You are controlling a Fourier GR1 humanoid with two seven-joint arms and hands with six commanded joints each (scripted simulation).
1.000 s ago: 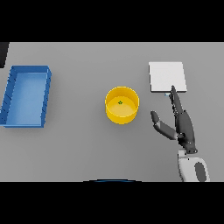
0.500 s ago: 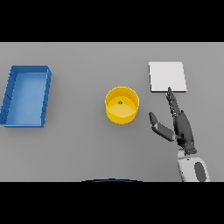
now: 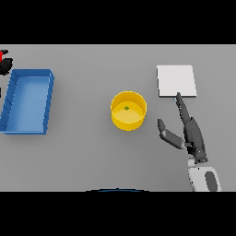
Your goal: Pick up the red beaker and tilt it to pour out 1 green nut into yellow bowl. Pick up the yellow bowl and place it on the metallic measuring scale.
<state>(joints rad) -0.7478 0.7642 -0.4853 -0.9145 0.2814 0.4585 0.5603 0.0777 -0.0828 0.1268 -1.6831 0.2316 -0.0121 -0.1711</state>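
Note:
The yellow bowl [image 3: 128,123] stands at the table's middle with a small green nut [image 3: 127,108] inside it. The metallic scale [image 3: 176,80], a pale square plate, lies to the bowl's upper right. My right hand [image 3: 192,133] hovers open to the right of the bowl. Its fingers are straight, their tips reach the scale's near edge, and the thumb points toward the bowl without touching it. A sliver of the red beaker [image 3: 2,55] shows at the far left edge, with a dark part of my left hand [image 3: 4,67] just below it; most of both is cut off.
A blue rectangular bin [image 3: 27,73] with nothing visible inside lies at the left of the table, right below the red sliver. Grey tabletop surrounds the bowl on all sides.
My right hand has drifted slightly left and back from the scale, toward the bowl. The red sliver has come into view at the left edge.

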